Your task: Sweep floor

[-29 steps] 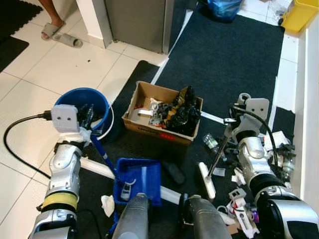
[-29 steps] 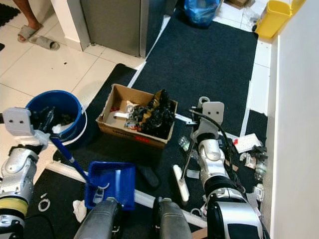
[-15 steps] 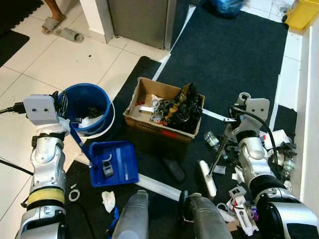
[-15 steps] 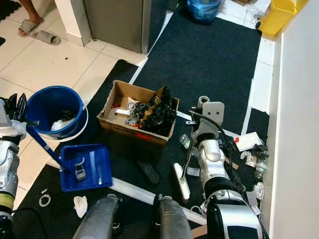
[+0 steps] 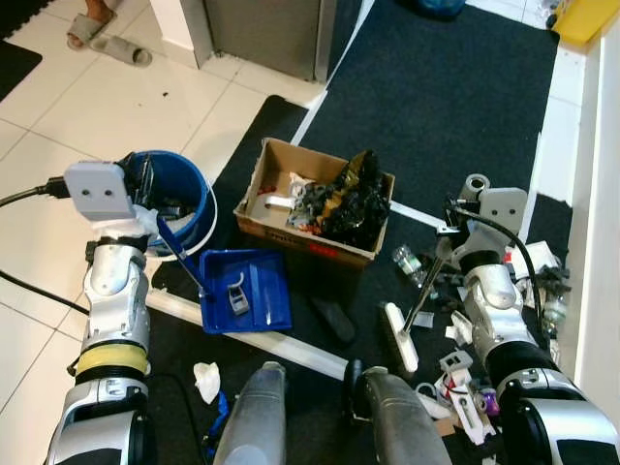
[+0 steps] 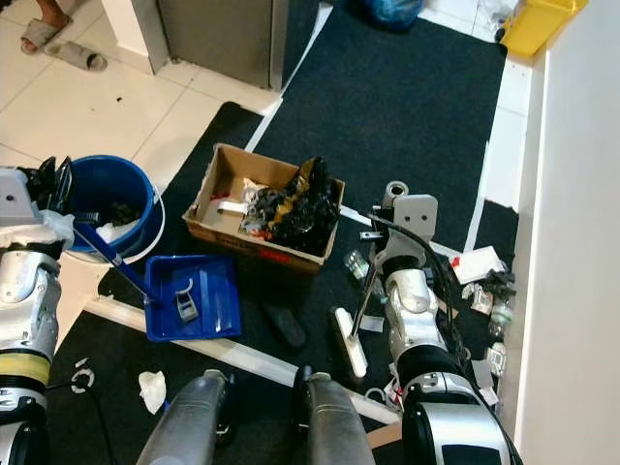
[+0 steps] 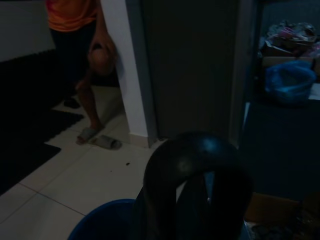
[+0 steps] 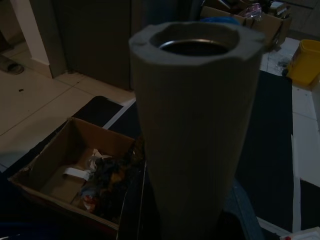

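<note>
My left gripper (image 5: 153, 208) is shut on the blue handle of a blue dustpan (image 5: 247, 300), which sits low between a blue bucket (image 5: 189, 199) and a cardboard box (image 5: 320, 208) of rubbish. A small grey scrap lies in the pan. My right gripper (image 5: 448, 242) is shut on the grey handle of a broom (image 8: 192, 130). Its white head (image 5: 399, 336) rests on the dark mat to the right of my legs. In the left wrist view the dark handle end (image 7: 192, 170) stands between the fingers.
Litter lies by the right wall (image 5: 542, 281), with a small bottle (image 5: 407, 262) near the box and crumpled paper (image 5: 206, 380) by my left leg. A black flat item (image 5: 334, 320) lies beside the pan. A person (image 7: 82, 55) stands at the far wall, sandals (image 5: 121, 50) nearby. A yellow bin (image 5: 586, 15) is far right.
My left arm swung the dustpan from in front of my legs out to the left, then partly back toward the box. The right arm and broom kept still. The camera shifted slightly.
</note>
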### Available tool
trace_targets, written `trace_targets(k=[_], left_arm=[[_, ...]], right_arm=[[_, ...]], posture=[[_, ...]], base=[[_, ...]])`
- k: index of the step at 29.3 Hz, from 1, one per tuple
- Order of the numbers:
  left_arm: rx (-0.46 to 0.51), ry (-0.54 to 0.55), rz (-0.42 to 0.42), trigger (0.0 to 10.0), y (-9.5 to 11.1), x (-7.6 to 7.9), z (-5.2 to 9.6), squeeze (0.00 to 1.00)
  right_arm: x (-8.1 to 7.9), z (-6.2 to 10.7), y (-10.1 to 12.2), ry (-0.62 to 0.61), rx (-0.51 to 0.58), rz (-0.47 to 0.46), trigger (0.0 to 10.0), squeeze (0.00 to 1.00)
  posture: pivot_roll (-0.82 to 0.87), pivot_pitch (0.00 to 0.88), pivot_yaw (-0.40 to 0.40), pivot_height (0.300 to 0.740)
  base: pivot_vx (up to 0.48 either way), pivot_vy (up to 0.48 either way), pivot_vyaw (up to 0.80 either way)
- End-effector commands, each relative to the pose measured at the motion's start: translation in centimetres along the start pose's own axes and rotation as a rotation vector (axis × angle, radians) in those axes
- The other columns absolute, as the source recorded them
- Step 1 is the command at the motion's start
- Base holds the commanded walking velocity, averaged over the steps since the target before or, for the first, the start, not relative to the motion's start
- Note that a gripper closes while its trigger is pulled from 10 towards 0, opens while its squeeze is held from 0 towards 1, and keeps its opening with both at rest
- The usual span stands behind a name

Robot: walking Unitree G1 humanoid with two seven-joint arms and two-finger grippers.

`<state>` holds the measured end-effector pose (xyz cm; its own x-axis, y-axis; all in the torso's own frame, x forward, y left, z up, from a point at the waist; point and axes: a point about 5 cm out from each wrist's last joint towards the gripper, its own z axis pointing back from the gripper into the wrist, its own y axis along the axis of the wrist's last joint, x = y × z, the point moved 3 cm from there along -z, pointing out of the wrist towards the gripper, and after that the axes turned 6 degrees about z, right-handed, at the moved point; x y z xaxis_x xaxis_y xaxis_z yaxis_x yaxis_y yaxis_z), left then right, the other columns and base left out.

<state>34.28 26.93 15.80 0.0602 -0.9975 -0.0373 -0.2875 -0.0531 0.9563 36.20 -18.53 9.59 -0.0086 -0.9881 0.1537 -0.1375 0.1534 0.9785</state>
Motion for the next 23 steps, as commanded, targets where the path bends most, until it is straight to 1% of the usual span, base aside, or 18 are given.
trace_targets(k=[1,2,3,4,5,7,10,13,16,18,19,20,21,22,23], left_arm=[[-0.001,-0.026,0.028,10.0,-0.5,1.0,0.2,0.0],[-0.005,-0.036,0.033,10.0,-0.7,1.3,0.1,0.0],[-0.015,-0.056,0.045,10.0,-1.0,1.9,0.2,0.0],[-0.015,-0.056,0.045,10.0,-1.0,1.9,0.2,0.0],[-0.018,-0.075,0.052,10.0,-1.2,2.5,0.2,0.0],[-0.019,-0.082,0.052,10.0,-1.2,2.7,0.3,0.0],[-0.021,-0.098,0.067,10.0,-1.5,3.3,0.4,0.0],[-0.018,-0.106,0.068,10.0,-1.5,3.7,0.2,0.0],[-0.015,-0.11,0.065,10.0,-1.4,3.8,0.1,0.0],[-0.016,-0.111,0.062,10.0,-1.5,3.8,0.0,0.0],[-0.016,-0.111,0.062,10.0,-1.5,3.8,0.0,0.0],[-0.017,-0.112,0.06,10.0,-1.6,3.9,0.1,0.0],[-0.017,-0.114,0.059,10.0,-1.6,3.9,0.1,0.0],[-0.018,-0.113,0.057,10.0,-1.7,3.9,0.2,0.0],[-0.018,-0.113,0.057,10.0,-1.7,3.9,0.2,0.0]], right_arm=[[0.5,0.9,-1.3,-0.01,-0.05,0.008,10.0,0.0],[0.5,0.9,-1.2,-0.009,-0.049,0.008,10.0,0.0],[0.4,1.0,-1.1,-0.007,-0.043,0.008,10.0,0.0],[0.4,1.0,-1.1,-0.007,-0.043,0.008,10.0,0.0],[0.3,1.0,-1.0,-0.006,-0.037,0.008,10.0,0.0],[0.3,1.0,-0.9,-0.005,-0.034,0.008,10.0,0.0],[-0.1,1.1,-0.6,-0.001,-0.022,-0.007,10.0,0.0],[-0.8,1.2,-0.4,0.009,-0.017,-0.033,10.0,0.0],[-1.1,1.2,-0.2,0.014,-0.013,-0.046,10.0,0.0],[-2.2,1.1,0.5,0.042,0.003,-0.064,10.0,0.0],[-2.2,1.1,0.5,0.042,0.003,-0.064,10.0,0.0],[-3.1,1.1,0.9,0.066,0.013,-0.079,10.0,0.0],[-3.4,1.1,1.0,0.073,0.014,-0.085,10.0,0.0],[-4.1,1.2,1.2,0.084,0.017,-0.107,10.0,0.0],[-4.1,1.2,1.2,0.084,0.017,-0.107,10.0,0.0]], posture=[[0.09,0.311,-0.088,0.74],[0.09,0.311,-0.088,0.74],[0.07,0.328,-0.088,0.74],[0.07,0.328,-0.088,0.74],[0.06,0.34,-0.09,0.74],[0.06,0.34,-0.09,0.74],[0.04,0.368,-0.1,0.74],[0.03,0.375,-0.106,0.74],[0.02,0.384,-0.113,0.74],[0.0,0.398,-0.117,0.74],[0.0,0.398,-0.117,0.74],[0.0,0.401,-0.118,0.74],[0.0,0.401,-0.118,0.74],[0.0,0.402,-0.117,0.74],[0.0,0.402,-0.117,0.74]], base=[[0.0,0.0,0.0],[0.0,0.0,0.0],[0.0,0.0,0.0],[0.0,0.0,0.0],[0.0,0.0,0.0],[0.0,0.0,0.0],[0.0,0.0,0.0],[0.0,0.0,0.0],[0.0,0.0,0.0],[0.0,0.0,0.0],[0.0,0.0,0.0],[0.0,0.0,0.0],[0.0,0.0,0.0],[0.0,0.0,0.0],[0.0,0.0,0.0]])
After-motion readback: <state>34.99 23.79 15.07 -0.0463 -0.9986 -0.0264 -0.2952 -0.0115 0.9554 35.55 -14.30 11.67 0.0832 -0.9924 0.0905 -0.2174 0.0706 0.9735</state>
